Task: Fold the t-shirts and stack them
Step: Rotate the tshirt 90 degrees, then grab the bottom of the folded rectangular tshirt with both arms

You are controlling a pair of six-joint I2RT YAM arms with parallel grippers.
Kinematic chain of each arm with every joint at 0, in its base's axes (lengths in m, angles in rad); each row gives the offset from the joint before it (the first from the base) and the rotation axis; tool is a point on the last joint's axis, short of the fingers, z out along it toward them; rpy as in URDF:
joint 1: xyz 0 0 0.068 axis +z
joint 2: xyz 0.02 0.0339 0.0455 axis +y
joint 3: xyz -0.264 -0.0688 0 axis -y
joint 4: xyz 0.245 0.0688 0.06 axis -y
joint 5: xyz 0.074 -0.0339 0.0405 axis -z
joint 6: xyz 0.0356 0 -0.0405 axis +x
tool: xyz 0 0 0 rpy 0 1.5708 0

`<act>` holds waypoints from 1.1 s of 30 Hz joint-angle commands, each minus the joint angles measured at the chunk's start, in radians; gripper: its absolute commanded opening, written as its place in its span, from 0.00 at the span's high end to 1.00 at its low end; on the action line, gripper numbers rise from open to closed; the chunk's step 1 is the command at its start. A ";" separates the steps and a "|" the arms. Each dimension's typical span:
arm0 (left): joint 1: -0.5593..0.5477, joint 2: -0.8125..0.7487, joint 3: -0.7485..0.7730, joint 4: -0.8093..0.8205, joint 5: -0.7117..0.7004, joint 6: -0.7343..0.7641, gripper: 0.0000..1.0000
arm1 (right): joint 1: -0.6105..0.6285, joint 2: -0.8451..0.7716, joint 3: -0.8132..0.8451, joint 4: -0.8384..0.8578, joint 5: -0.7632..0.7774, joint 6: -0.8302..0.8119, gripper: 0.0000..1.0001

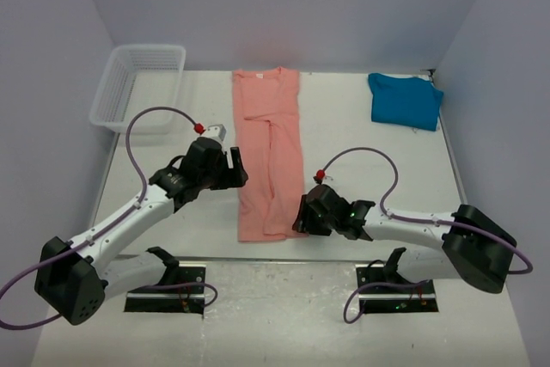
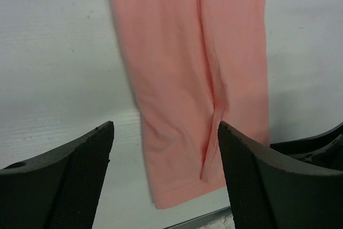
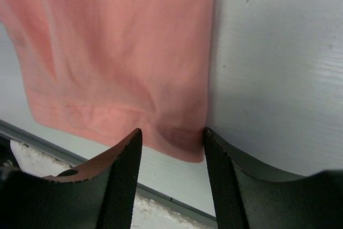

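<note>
Surface, top view: white table (image 1: 361, 152) walled by pale panels; a white mesh basket (image 1: 137, 88) sits at its far left corner.
Shirts, top view: the salmon-pink t-shirt (image 1: 268, 152) lies folded into a long strip down the table's middle, neck at the far end; the teal-blue t-shirt (image 1: 404, 100) lies folded at the far right, well apart from it.
Arms, top view: the left gripper (image 1: 236, 169) is at the strip's left edge, mid-length; the right gripper (image 1: 301, 217) is at its near right corner.
Left wrist view: jaws wide apart and holding nothing; the pink strip's near hem shows between the fingers (image 2: 64, 175).
Right wrist view: jaws apart, more narrowly; the hem's corner lies between the fingertips (image 3: 120, 159), not visibly pinched.
</note>
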 commanded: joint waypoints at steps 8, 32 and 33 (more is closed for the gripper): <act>-0.003 -0.045 -0.029 -0.075 -0.006 -0.035 0.22 | 0.091 0.033 -0.001 -0.015 0.023 0.119 0.53; -0.006 -0.089 -0.106 -0.175 -0.001 -0.053 0.32 | 0.097 0.048 -0.006 -0.087 0.116 0.192 0.55; -0.006 -0.089 -0.109 -0.176 -0.001 -0.061 0.32 | 0.096 0.051 -0.004 -0.091 0.127 0.198 0.56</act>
